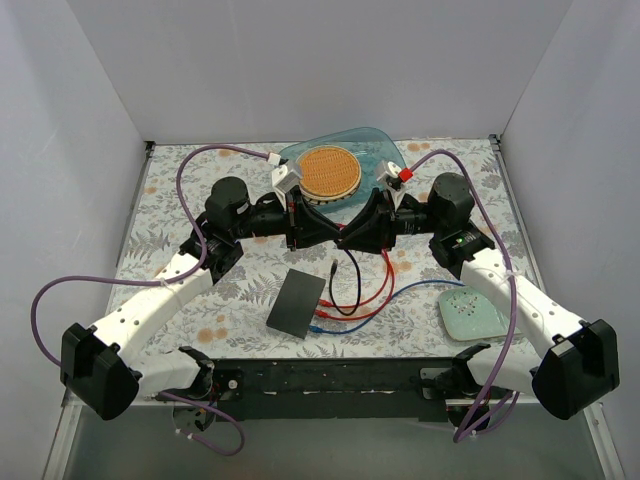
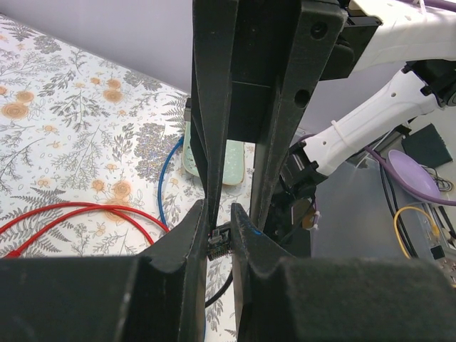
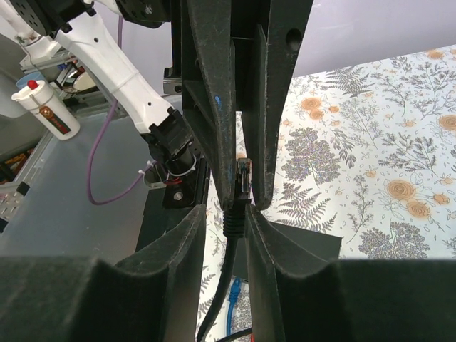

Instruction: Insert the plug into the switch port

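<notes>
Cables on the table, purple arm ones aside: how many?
3. Black cable loops right of the switch; red cable lies right of that; blue cable runs from the switch toward the pad. More may be hidden.

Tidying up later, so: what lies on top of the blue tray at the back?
A round woven orange mat lies on the blue tray; its near rim shows between the arms.

Illumination bright, even, diffuse from above. Shadows soft, faint on the floral-print table cover [image 1: 250,290]. Wrist views: nearest foreground blurred, dark.
</notes>
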Robot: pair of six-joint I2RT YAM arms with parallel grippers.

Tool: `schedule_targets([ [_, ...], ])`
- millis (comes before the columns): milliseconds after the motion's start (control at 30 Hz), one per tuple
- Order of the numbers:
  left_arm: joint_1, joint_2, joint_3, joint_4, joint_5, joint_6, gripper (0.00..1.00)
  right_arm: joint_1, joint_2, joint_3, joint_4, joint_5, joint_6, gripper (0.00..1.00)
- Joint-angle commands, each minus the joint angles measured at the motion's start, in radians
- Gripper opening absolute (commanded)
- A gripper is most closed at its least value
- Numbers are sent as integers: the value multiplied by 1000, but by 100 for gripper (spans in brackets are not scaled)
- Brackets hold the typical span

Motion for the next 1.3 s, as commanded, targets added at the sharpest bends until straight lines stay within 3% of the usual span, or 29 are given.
schedule_targets([
  [0,-22,-50,27,41,12,4,0,-3,11,4,14,-12,0,35],
  [100,-23,-62,27,50,9,1,0,-1,15,6,4,-14,-8,39],
  [233,-23,-79,19,52,-4,6,0,-1,11,6,-10,3,-18,56],
  [300,-23,-88,15,50,-8,8,0,-1,6,6,-27,26,-32,57],
  [400,-23,-92,10,59,-7,6,0,-1,6,7,-30,30,-31,57],
  [567,-23,-85,7,64,7,3,0,-1,9,4,0,18,-12,43],
  [767,-23,-86,1,62,4,3,0,-1,12,4,45,-6,31,39],
  [900,-23,-85,-1,55,-8,6,0,-1,14,-4,74,-22,57,40],
  [1033,-23,-80,-2,50,-14,12,0,-1,12,-5,106,-34,89,52],
  [1100,-23,-80,-2,50,-18,14,0,-1,14,-4,117,-39,101,53],
  [1200,-25,-77,-1,50,-16,12,0,-1,14,-5,131,-39,115,44],
  [1267,-26,-73,-2,52,-13,11,0,-1,18,-4,129,-37,121,20],
])
